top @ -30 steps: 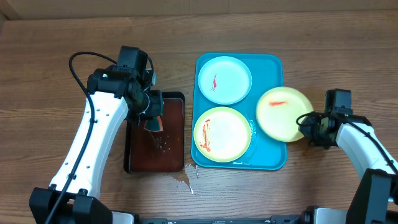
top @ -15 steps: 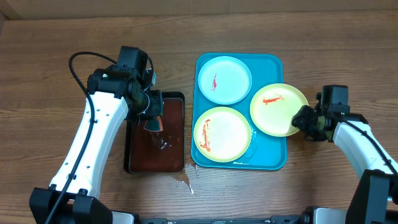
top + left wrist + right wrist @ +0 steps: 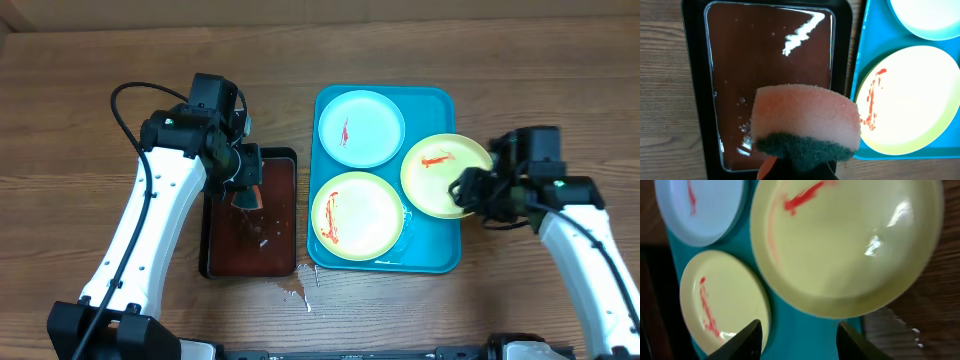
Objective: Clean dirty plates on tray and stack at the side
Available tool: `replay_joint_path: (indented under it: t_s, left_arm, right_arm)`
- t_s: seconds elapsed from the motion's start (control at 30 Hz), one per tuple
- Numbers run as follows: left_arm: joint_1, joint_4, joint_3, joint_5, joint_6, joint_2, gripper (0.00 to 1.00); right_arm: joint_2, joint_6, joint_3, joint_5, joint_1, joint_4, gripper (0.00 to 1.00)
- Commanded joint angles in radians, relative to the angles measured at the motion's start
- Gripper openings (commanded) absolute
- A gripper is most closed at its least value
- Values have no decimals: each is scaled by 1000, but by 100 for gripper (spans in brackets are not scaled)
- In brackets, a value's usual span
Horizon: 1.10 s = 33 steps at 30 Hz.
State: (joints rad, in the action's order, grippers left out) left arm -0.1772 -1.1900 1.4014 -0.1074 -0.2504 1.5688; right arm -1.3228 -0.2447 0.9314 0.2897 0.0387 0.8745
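The blue tray (image 3: 438, 258) holds three plates with red smears. The pale blue plate (image 3: 360, 127) is at the back. One yellow-green plate (image 3: 357, 215) is at the front left. The other yellow-green plate (image 3: 440, 172) lies over the tray's right rim. My right gripper (image 3: 468, 190) hovers at this plate's right edge. In the right wrist view it (image 3: 797, 337) is open and empty, with the plate (image 3: 845, 255) beyond its fingertips. My left gripper (image 3: 243, 185) is shut on a pink-and-green sponge (image 3: 805, 117) above the dark brown tray (image 3: 692, 100).
The dark brown tray (image 3: 212, 262) holds water and stands left of the blue tray. A small wet spill (image 3: 295, 290) lies on the wooden table in front of it. Bare table lies right of the blue tray.
The right gripper has moved left, and the yellow-green plate has shifted left further onto the blue tray. The left arm and sponge have not moved.
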Motion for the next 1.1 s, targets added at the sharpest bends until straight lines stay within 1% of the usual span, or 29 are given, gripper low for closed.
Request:
replay_joint_path:
  t_s: [0.0, 0.13, 0.3, 0.37, 0.4, 0.47, 0.57, 0.6, 0.63, 0.77, 0.9, 1.0, 1.07]
  left_arm:
    - [-7, 2, 23, 6, 26, -13, 4]
    - [-7, 0, 23, 6, 26, -13, 4]
    - [-7, -2, 23, 6, 21, -13, 4]
    - [-7, -6, 23, 6, 18, -13, 4]
    - [-7, -7, 23, 6, 18, -13, 4]
    - [-7, -10, 23, 6, 18, -13, 4]
    - [-8, -9, 23, 5, -6, -13, 4]
    - [-8, -4, 23, -3, -22, -13, 4]
    - [-13, 3, 23, -18, -27, -13, 4]
    - [-52, 51, 23, -55, -75, -12, 4]
    - [-146, 142, 23, -53, -134, 10, 4]
    - [-222, 218, 23, -61, -233, 61, 4]
    - [-269, 271, 23, -77, -275, 109, 4]
  right_arm:
    - [-20, 25, 14, -33, 122, -1, 50]
    - [-97, -30, -24, -155, 242, -67, 52]
    - [-232, -39, -45, -166, 311, -178, 52]
    - [-288, -41, -45, -153, 315, -212, 48]
    - [-314, -40, -45, -136, 315, -225, 44]
    - [-352, -40, -45, -132, 315, -234, 30]
    - [-384, -40, -45, -132, 315, -235, 19]
    - [-388, -40, -45, -132, 315, -235, 10]
    - [-389, -40, -45, -132, 315, -235, 5]
    - [-389, -40, -45, -132, 315, -235, 4]
    - [-389, -40, -45, -132, 315, -235, 4]
    - [-389, -40, -45, -132, 315, -235, 4]
    - [-389, -40, -45, -132, 315, -235, 4]
